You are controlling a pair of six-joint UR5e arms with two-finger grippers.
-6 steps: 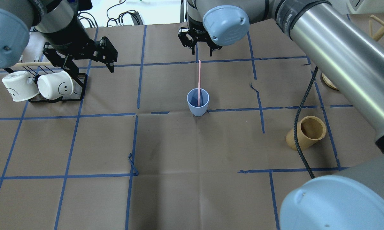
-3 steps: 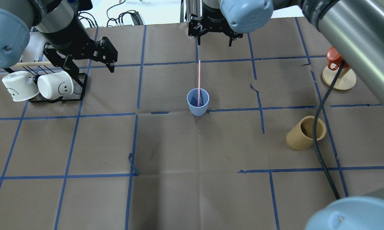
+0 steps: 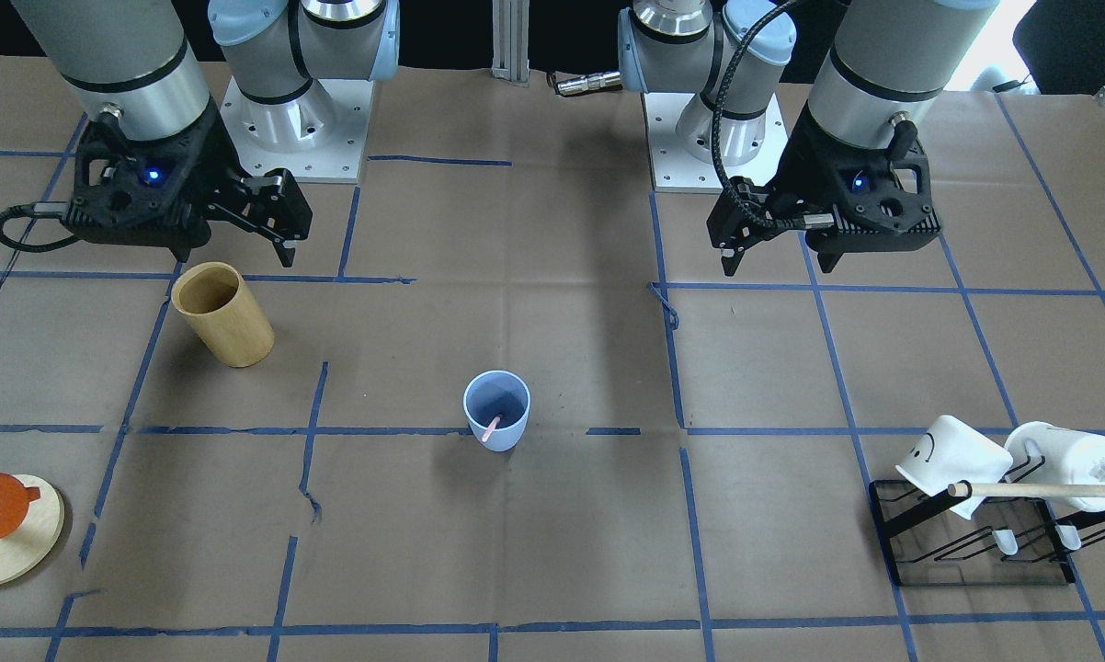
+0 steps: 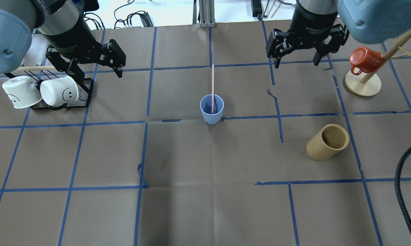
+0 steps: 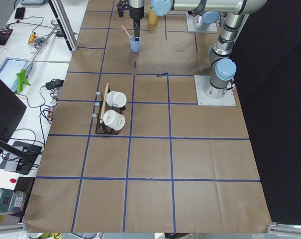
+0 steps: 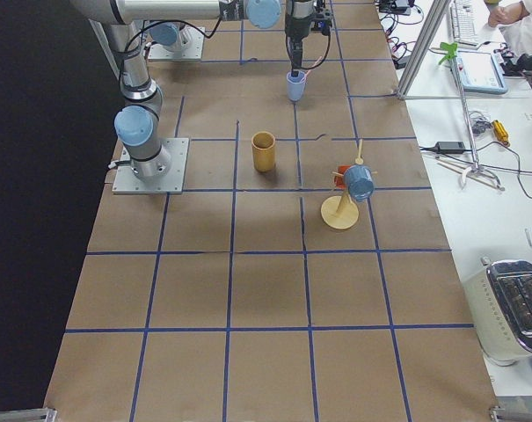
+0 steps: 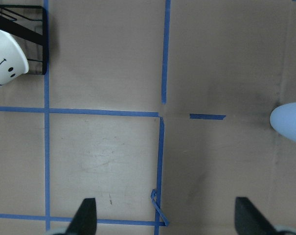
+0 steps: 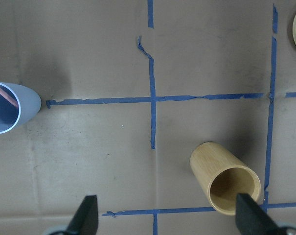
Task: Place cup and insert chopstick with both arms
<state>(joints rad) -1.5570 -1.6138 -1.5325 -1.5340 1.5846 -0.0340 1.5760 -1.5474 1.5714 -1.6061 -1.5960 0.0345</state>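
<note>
Your right gripper (image 4: pixel 296 63) has pulled away toward the far right corner of the table (image 4: pixel 205 205), jaws spread and empty. The chopstick (image 4: pixel 213 82) leans in the cup (image 4: pixel 211 114) mid-table. The left gripper (image 4: pixel 96 73) is also released, so the task looks finished.

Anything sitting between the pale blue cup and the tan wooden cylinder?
No: overhead, only brown paper and blue tape lines separate the pale blue cup and tan wooden cylinder.

Pale blue cup (image 4: pixel 211 118), pink chopstick (image 4: pixel 212 82), tan holder (image 4: pixel 319 150)
</note>
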